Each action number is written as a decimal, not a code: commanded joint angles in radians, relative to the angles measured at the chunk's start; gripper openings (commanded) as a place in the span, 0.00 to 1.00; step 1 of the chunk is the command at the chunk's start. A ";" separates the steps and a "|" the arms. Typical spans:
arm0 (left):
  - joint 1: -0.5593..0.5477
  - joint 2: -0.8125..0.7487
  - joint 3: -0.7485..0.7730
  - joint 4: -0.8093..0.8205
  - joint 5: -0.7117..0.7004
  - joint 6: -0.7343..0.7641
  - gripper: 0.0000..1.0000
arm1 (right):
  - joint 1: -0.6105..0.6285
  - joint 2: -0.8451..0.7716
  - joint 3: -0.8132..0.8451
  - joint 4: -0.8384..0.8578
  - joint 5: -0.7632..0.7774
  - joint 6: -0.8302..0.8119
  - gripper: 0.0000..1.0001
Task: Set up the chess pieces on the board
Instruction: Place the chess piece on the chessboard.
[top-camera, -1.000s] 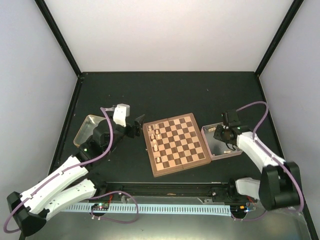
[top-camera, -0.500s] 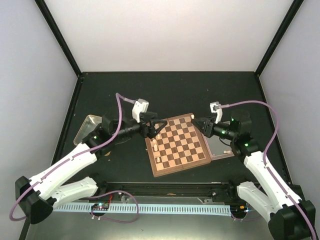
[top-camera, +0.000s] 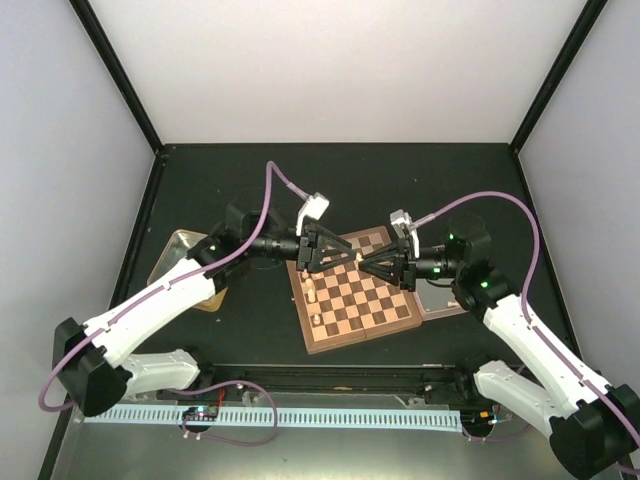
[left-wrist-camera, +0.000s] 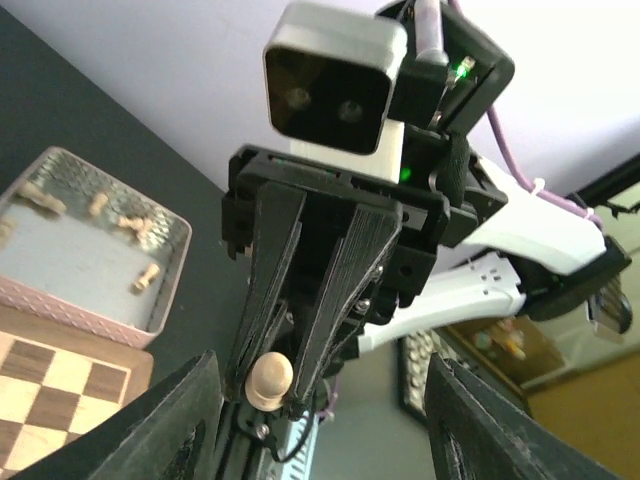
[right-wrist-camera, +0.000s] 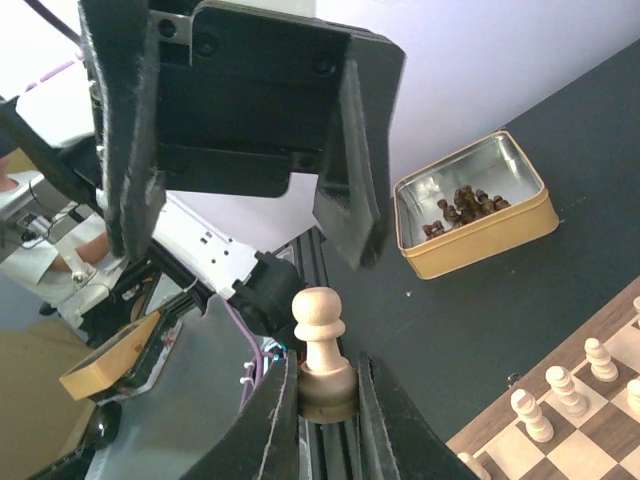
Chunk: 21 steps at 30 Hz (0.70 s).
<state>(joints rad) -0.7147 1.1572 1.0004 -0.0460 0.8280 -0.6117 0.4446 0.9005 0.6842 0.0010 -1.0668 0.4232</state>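
Inside gold tin — dark chess pieces

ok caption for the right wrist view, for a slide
right claw pinching a pale pawn by its base, open left claw facing it, gold tin behind

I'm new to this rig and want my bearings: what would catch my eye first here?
Above the board, the right gripper pinches a pale pawn by its base, facing the left gripper, whose jaws stand open. A gold tin of dark pieces sits left of the board.
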 joint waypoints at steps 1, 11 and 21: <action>-0.006 0.042 0.052 -0.069 0.161 0.038 0.55 | 0.025 0.018 0.035 -0.061 -0.023 -0.072 0.11; -0.011 0.106 0.064 -0.136 0.164 0.081 0.21 | 0.048 0.035 0.038 -0.083 -0.009 -0.095 0.11; -0.012 0.118 0.073 -0.176 0.168 0.127 0.10 | 0.052 0.046 0.043 -0.108 0.010 -0.109 0.13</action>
<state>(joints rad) -0.7208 1.2728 1.0298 -0.2031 0.9653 -0.5182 0.4896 0.9417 0.6956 -0.1009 -1.0824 0.3378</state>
